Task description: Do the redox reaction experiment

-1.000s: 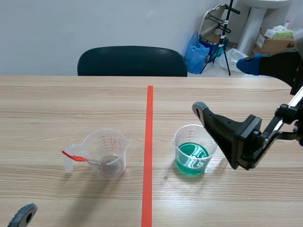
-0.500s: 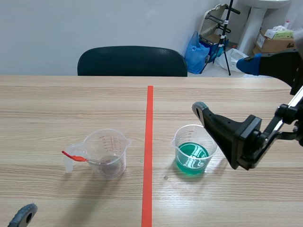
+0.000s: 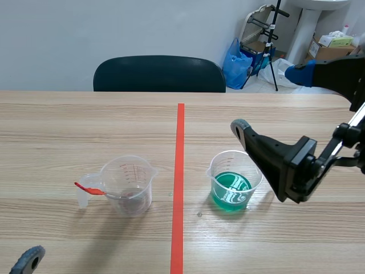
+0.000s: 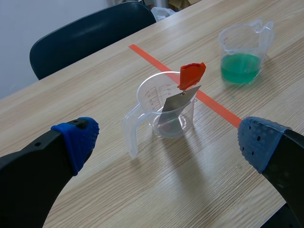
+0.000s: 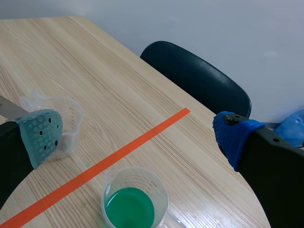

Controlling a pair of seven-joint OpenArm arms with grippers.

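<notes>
Hanging spread wide and empty, the left gripper [image 4: 168, 142] has the handled measuring cup [image 4: 166, 114] just ahead of it, between the lines of its fingers. A red-tipped metal strip [image 4: 184, 92] leans inside the cup. Farther ahead sits the cup of green liquid [image 4: 241, 64]. The right gripper [image 5: 137, 135], also wide open and holding nothing, hovers above that green cup. The step in hand looks like the approach before pouring. Next the right gripper should lower, straddle the cup's wall and close gently to avoid spilling.
</notes>
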